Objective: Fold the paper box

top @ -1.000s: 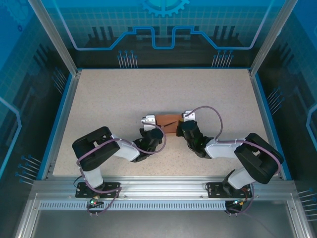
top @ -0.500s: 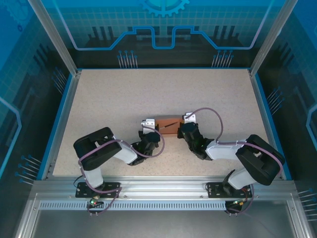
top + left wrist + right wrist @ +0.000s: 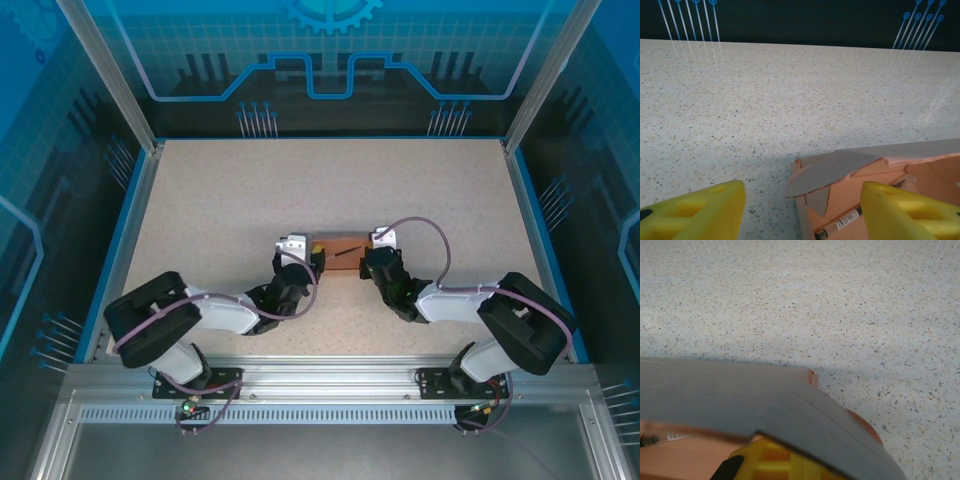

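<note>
Paper box [image 3: 340,251] sits mid-table, far edge facing open tabletop [image 3: 320,180].

The left arm [image 3: 225,312] and the right arm [image 3: 455,300] had smooth white shells on the links and bulky black housings at the joints. A thin purple-grey cable [image 3: 425,235] ran in loose loops along each arm. A small light grey block [image 3: 292,243] sat on each wrist. The bases [image 3: 197,380] were flat black plates. The fingers [image 3: 695,212] were bright yellow and blocky, with a small black mark on one.
</note>
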### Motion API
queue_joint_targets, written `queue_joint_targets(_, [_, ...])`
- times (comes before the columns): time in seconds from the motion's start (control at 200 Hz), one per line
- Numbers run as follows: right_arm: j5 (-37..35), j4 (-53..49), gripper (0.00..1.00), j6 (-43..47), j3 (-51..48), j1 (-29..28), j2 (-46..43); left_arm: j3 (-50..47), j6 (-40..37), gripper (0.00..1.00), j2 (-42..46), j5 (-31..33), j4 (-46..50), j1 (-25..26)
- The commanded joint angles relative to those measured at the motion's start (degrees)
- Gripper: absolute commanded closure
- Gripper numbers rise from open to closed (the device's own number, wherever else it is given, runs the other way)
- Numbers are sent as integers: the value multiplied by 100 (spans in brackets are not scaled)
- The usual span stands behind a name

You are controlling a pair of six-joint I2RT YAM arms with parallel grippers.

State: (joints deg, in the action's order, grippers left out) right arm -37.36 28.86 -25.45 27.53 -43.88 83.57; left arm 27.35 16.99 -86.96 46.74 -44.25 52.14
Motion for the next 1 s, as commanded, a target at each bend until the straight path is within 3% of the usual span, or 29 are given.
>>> queue_joint_targets(0.0, [-148,-226,100,49,137,-59,-93,-25,221,34,690,-302,1134,12])
queue_joint_targets(0.15, [-109,-257,100,111,183,-33,-130,389,385,32,1670,-595,2927,9])
queue_joint_targets(0.265, [-97,-252,100,128,208,-14,-114,756,315,30,2198,-811,3695,-52])
queue_joint_targets(0.35, [-79,-229,100,149,205,1,-85,1222,323,29,2276,-1455,4213,-358])
queue_joint_targets(0.455, [-53,-187,100,156,202,14,-28,1933,301,29,1845,-2651,4680,-921])
queue_joint_targets(0.555, [-5,-136,100,164,200,42,9,2744,-35,29,1130,-3289,5132,-1171])
queue_joint_targets(0.86, [149,-12,100,225,156,186,125,4620,-385,32,-732,-5063,5854,-1393])
queue_joint_targets(0.996, [190,-12,100,251,136,246,119,4785,-270,33,-1107,-5594,5943,-1397])
